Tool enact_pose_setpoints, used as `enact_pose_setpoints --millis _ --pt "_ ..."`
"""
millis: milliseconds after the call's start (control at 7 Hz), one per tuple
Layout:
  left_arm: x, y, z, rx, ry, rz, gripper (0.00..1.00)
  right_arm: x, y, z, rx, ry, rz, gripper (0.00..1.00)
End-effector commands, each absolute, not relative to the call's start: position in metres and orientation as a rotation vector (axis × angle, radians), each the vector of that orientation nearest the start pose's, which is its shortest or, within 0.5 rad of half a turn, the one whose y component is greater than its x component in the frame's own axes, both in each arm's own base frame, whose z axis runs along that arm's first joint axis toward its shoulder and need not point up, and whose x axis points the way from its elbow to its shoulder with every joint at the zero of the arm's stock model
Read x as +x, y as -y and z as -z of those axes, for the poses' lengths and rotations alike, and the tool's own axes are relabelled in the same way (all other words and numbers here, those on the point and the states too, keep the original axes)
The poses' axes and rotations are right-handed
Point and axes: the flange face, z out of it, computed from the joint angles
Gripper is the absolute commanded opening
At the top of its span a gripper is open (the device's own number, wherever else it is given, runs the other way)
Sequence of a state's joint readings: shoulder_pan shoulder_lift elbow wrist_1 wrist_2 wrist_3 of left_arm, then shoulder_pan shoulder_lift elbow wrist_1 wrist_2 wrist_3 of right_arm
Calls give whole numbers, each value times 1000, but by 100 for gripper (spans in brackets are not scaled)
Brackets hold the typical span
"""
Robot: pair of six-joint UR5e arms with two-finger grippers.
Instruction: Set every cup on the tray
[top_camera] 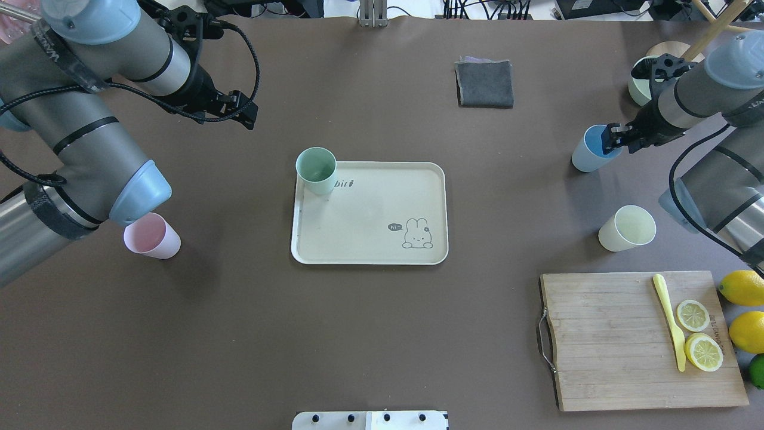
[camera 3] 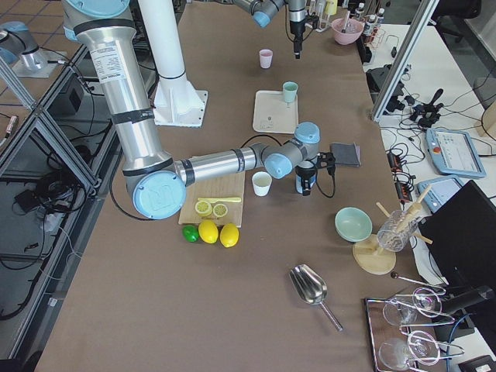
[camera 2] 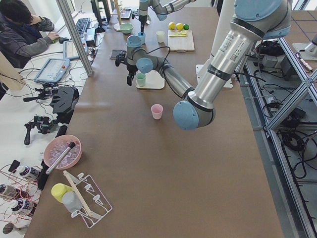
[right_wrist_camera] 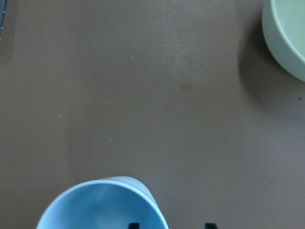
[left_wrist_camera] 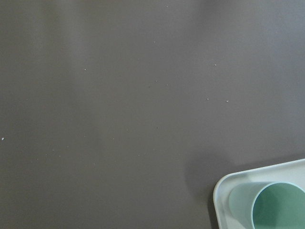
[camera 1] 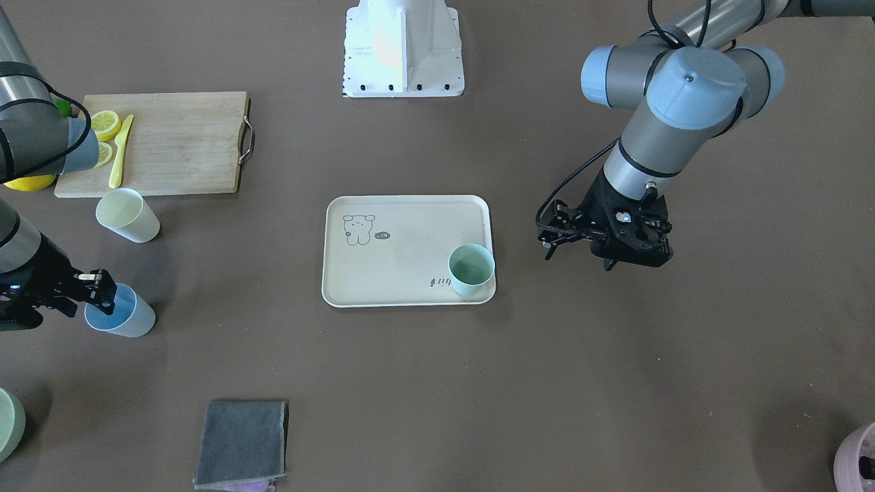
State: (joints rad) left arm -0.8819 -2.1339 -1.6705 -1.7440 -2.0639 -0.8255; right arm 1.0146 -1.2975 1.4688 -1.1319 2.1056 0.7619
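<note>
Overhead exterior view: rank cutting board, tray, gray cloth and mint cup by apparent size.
1. wooden cutting board, though it lies nearer the camera than the others
2. tray
3. gray cloth
4. mint green cup, only slightly smaller than the cloth

A long table under a matte brown cover fills the middle of the room. Along one side runs a white bench holding a keyboard and tablet-like control panels, and a person in dark clothes sits at it. Slanted aluminium posts rise beside the table. On the opposite side the floor is laid in reddish-brown tiles. The light is even and the shadows are soft.
</note>
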Motion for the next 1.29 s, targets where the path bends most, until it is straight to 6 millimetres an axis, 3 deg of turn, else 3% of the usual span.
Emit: enact_pose_setpoints --millis 0,143,429,571,714,857,1000,1143 --pt "358 570 -268 275 -895 -79 98 -273 580 -498 176 802 -33 0" --pt "358 570 -268 275 -895 -79 98 -276 581 -477 180 824 -54 0" --pt "357 570 -270 269 -897 -80 98 -324 577 -406 143 906 -156 0" --pt "342 578 -272 297 -884 -108 98 -358 570 -357 104 917 -207 0" --pt "317 572 -301 281 -878 -131 98 -397 557 -314 87 891 -237 0" --pt "278 563 -325 276 -875 -134 98 -432 543 -283 65 889 -276 0" --pt "262 550 -340 282 -866 -154 98 -466 524 -262 62 897 -295 0" --pt "258 544 -347 275 -862 -152 98 -494 510 -254 68 889 -303 0"
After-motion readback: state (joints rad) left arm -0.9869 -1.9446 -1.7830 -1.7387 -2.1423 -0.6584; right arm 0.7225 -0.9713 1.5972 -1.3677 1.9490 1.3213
